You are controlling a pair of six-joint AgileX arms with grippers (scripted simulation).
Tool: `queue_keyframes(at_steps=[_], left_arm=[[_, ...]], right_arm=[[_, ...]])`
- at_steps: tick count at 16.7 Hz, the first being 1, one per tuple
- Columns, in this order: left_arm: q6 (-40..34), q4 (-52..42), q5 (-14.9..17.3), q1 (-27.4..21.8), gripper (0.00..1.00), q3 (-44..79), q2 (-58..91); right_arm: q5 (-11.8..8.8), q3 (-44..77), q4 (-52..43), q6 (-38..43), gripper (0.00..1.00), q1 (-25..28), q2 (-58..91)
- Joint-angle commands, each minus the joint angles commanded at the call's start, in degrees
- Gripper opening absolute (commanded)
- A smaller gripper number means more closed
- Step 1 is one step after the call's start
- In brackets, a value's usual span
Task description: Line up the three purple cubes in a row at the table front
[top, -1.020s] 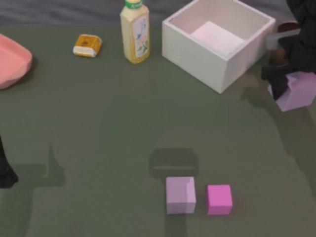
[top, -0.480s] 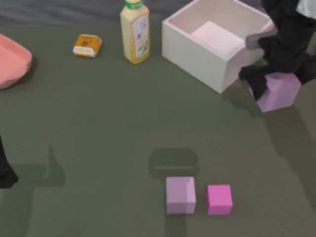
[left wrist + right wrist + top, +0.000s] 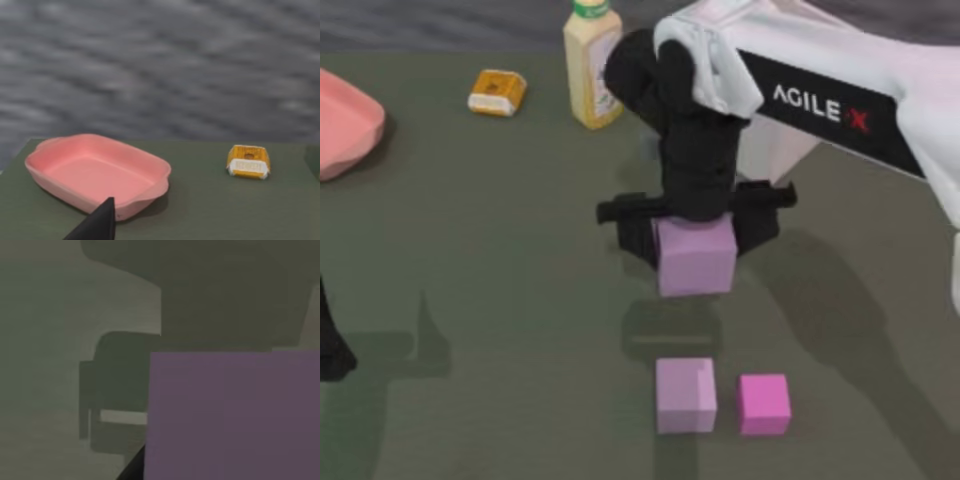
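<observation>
Purple cubes first, from the table front: medium pale lilac matte cube (image 3: 685,395) and small magenta-pink matte cube (image 3: 764,404) side by side, near but apart, on the dark olive-green matte table (image 3: 500,250). Behind and above them, large pale lilac matte cube (image 3: 696,255), clamped between the black jaws of the right gripper (image 3: 696,222), apparently clear of the surface, judging by the shadow below. Filling much of the right wrist view as a flat purple face (image 3: 232,415).

Likely light, rigid, flat-sided, not fragile; matte faces probably not slippery. Best taken on two opposite side faces, centred, as held now.

Left gripper (image 3: 95,226) parked at the table's left edge; only a dark tip shown, open or closed impossible to say.

Farther back: pink shallow oval dish (image 3: 97,172) at far left, small yellow-and-white packet (image 3: 497,92), pale yellow bottle with green cap (image 3: 591,65). White open box (image 3: 775,150) almost wholly covered by the white AgileX arm. Contact of jaws with cube sides partly hidden beneath the wrist; exact height above the table hard to judge.
</observation>
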Motion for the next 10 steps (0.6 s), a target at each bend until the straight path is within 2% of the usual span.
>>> queue_keyframes(at_steps=[3, 6, 10], left_arm=[[0.0, 0.0, 0.0, 0.0, 1.0, 0.0, 0.0], [0.0, 0.0, 0.0, 0.0, 1.0, 0.0, 0.0], [0.0, 0.0, 0.0, 0.0, 1.0, 0.0, 0.0]], right_arm=[[0.02, 0.63, -0.86, 13.74, 0.0, 9.92, -0.28], [0.21, 0.9, -1.09, 22.38, 0.0, 17.28, -1.13], [0.36, 0.88, -1.02, 25.55, 0.0, 20.24, -1.76]])
